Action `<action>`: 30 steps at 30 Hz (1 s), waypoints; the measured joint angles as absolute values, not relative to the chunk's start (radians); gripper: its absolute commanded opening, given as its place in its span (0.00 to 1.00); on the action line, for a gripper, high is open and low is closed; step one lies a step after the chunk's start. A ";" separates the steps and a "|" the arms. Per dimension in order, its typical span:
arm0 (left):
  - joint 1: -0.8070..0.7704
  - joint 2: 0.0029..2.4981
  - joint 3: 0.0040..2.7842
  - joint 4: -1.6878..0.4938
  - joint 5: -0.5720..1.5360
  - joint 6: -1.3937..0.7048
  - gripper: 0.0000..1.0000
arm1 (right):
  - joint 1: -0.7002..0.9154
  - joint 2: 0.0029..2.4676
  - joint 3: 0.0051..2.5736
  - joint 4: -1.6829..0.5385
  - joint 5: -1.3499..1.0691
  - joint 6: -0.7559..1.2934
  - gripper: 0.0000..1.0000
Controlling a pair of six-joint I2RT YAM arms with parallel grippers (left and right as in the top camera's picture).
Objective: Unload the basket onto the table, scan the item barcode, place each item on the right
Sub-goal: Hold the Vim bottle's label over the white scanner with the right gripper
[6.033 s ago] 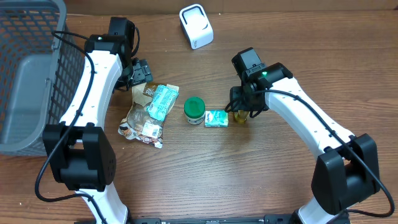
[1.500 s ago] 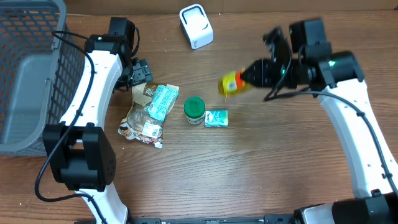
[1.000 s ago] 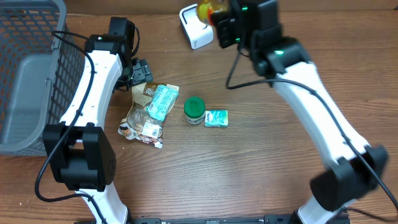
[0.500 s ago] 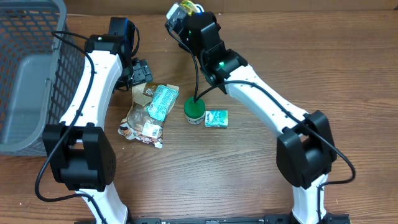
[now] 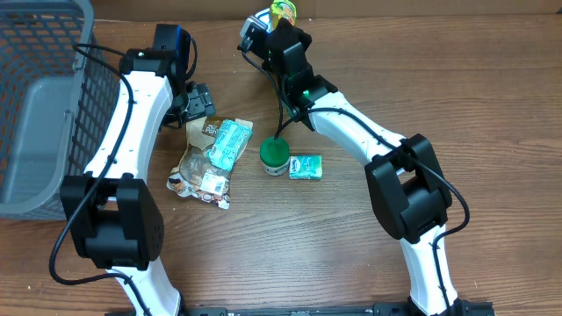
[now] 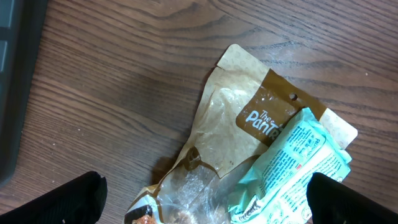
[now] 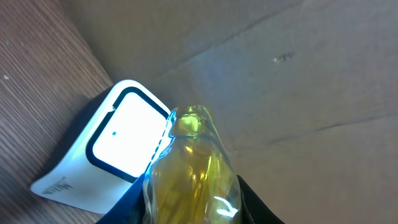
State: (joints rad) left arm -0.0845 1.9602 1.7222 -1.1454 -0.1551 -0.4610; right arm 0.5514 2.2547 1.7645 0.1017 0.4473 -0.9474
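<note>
My right gripper is shut on a small yellow bottle at the table's far edge, raised beside the white barcode scanner, which the arm partly hides. In the right wrist view the bottle sits between the dark fingers, with the gripper around its sides. The scanner's lit white window is just left of the bottle. My left gripper hangs open over a brown snack pouch and a teal packet. The left wrist view shows that gripper holding nothing.
A green-lidded jar and a small teal box stand mid-table. The brown pouch and the teal packet lie left of them. A grey wire basket fills the far left. A cardboard wall rises behind the scanner.
My right arm has lifted the bottle from mid-table to the far edge and settled it beside the scanner, shifting slightly right in the last half second. The left arm has not moved.
</note>
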 measured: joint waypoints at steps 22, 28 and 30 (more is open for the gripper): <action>-0.084 1.960 1.722 -1.145 -0.155 -0.461 1.00 | 0.542 2.337 1.765 0.279 0.433 -0.993 0.04; -0.084 1.960 1.722 -1.145 -0.155 -0.461 1.00 | 0.542 2.327 1.766 0.372 0.518 -0.913 0.08; -0.084 1.960 1.722 -1.146 -0.155 -0.461 1.00 | 0.541 2.310 1.765 0.311 0.534 -0.868 0.09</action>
